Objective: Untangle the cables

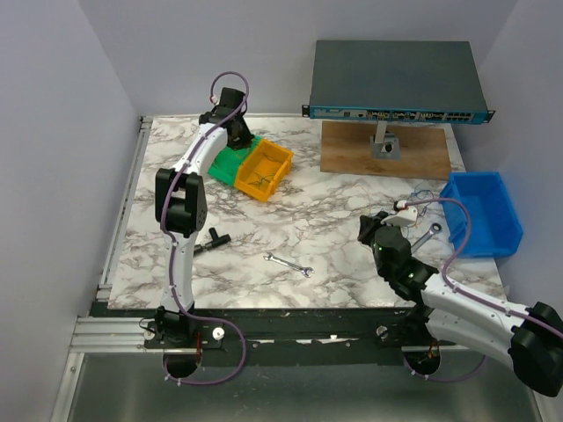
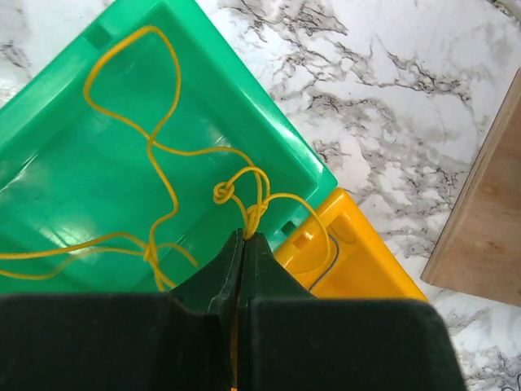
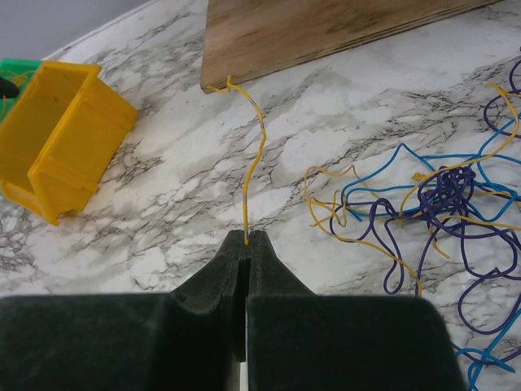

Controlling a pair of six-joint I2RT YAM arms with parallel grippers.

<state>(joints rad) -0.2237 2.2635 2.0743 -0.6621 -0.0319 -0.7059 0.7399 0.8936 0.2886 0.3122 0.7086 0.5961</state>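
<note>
Left jaws pinch a yellow cable (image 2: 224,193) over the green bin (image 2: 73,187); right jaws, a yellow strand (image 3: 262,130).

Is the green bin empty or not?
Not empty: a yellow cable lies looped inside the green bin, one strand pinched in the shut left gripper.
</note>
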